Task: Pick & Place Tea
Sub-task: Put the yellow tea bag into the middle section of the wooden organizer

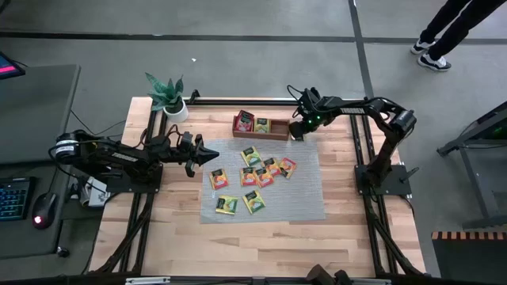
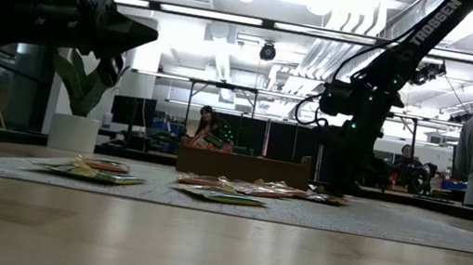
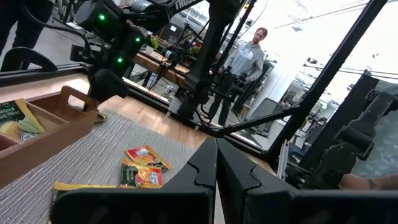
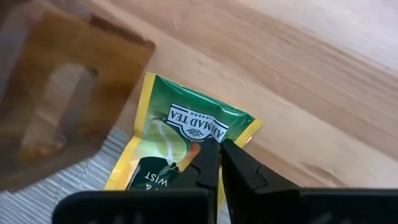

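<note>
Only the right wrist view shows the right tool (image 4: 217, 152) pinching a green sachet (image 4: 186, 140).

The green and yellow tea sachet (image 4: 186, 140) in the right wrist view carries a white label patch reading "AHMAD TEA" with "LONDON" in smaller letters above it; lower on the same sachet the word "TWIST" shows in part. In the low view, white letters spelling "TROSSEN" run along the upper link of the right arm (image 2: 432, 21). Little other writing is legible.
</note>
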You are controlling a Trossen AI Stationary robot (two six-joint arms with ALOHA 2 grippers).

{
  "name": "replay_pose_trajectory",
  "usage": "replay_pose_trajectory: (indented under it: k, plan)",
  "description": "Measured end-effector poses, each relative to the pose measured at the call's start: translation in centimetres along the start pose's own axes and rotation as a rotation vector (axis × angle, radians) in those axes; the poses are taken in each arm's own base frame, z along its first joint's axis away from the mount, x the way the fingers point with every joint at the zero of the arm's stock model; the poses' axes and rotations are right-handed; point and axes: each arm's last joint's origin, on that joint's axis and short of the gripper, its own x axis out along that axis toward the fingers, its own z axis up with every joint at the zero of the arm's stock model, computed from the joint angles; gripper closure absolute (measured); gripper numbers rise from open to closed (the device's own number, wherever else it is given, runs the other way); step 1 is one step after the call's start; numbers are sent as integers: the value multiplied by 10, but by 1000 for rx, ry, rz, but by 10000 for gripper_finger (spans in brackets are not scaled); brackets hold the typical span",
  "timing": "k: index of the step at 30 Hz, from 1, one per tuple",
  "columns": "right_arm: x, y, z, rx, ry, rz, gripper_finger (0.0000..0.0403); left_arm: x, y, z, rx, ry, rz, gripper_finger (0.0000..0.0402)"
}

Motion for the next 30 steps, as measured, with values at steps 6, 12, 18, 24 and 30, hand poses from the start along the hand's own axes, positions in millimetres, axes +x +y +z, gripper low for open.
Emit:
replay_pose_trajectory:
  k: [6, 12, 18, 24, 30]
  plan:
    - [-22, -2, -6, -22, -41, -75, 402, 0, 0, 0, 0, -1, -1, 402]
    - [-51, 0, -7, -54, -136, -82, 403, 0, 0, 0, 0, -3, 0, 402]
    - [-70, 3, -9, -76, -204, -65, 402, 0, 0, 0, 0, -6, 4, 402]
    - [-83, 12, -12, -107, -263, -39, 402, 0, 0, 1, 1, -8, 5, 402]
    - [-94, 28, -11, -133, -381, -5, 402, 0, 0, 1, 0, -9, 6, 402]
